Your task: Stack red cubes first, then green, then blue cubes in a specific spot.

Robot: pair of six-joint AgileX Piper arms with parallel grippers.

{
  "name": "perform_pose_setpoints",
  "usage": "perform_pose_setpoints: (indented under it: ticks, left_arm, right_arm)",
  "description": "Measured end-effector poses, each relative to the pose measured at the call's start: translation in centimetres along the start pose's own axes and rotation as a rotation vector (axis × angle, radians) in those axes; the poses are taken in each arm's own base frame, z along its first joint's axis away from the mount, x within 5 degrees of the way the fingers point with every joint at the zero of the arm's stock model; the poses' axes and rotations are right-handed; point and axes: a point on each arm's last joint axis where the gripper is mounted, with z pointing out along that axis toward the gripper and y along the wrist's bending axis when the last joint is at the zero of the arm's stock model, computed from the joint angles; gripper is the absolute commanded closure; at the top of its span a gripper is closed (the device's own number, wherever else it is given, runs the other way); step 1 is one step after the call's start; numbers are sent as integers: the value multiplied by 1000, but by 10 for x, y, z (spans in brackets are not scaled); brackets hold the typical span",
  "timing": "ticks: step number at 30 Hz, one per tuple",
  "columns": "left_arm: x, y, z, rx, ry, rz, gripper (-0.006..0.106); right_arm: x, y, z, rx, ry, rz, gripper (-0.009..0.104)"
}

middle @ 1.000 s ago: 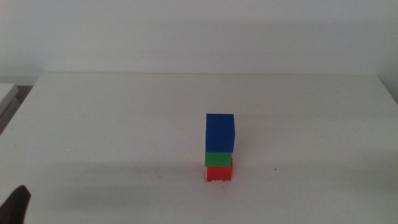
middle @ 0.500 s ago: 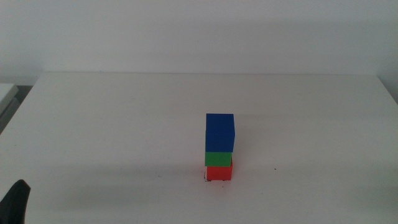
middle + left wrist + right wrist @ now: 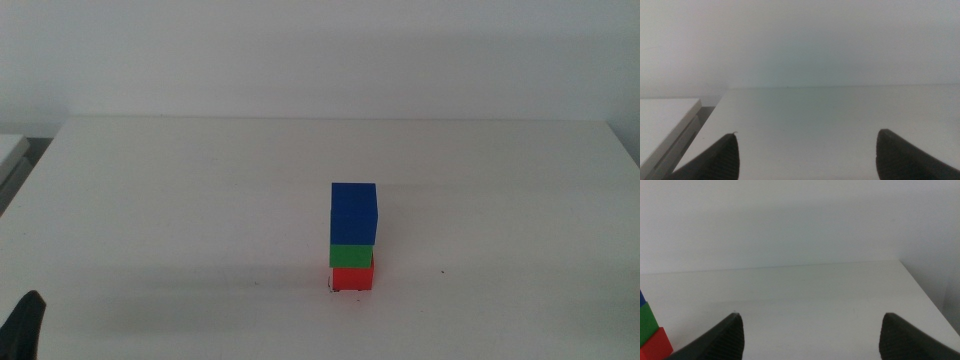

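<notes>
red cube (image 3: 352, 277) sits at the bottom of the tower, on the near middle of the white table (image 3: 180, 200), a bit right of centre. green cube (image 3: 352, 255) is right on top of it and the blue cube (image 3: 355, 213) caps it off, so the order looks exactly as asked. one tiny black corner mark (image 3: 331, 287) peeks out at the red cube's near left corner, which tells me the stack is parked on the marked spot; the other mark i can't make out. blue looks nudged slightly to the right of the two below but it's sitting flat, nothing tipping.

left gripper (image 3: 805, 155) is pulled off to the near left edge, only a dark tip showing in the middle view, jaws spread wide with nothing between them. right gripper (image 3: 810, 337) is out of the middle view, also spread wide and empty, looking across the table with the stack just off to its side. both well clear, presumably so they don't bump the tower. i'd call the job done
</notes>
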Motion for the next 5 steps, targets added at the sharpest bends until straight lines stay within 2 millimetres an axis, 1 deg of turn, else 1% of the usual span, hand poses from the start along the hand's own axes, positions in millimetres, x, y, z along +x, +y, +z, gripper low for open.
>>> perform_pose_setpoints:
  ticks: [5]
  left_arm:
    - [0, 0, 0, -1, 0, 8, 7]
  right_arm:
    - [0, 0, 0, 0, 0, 4, 13]
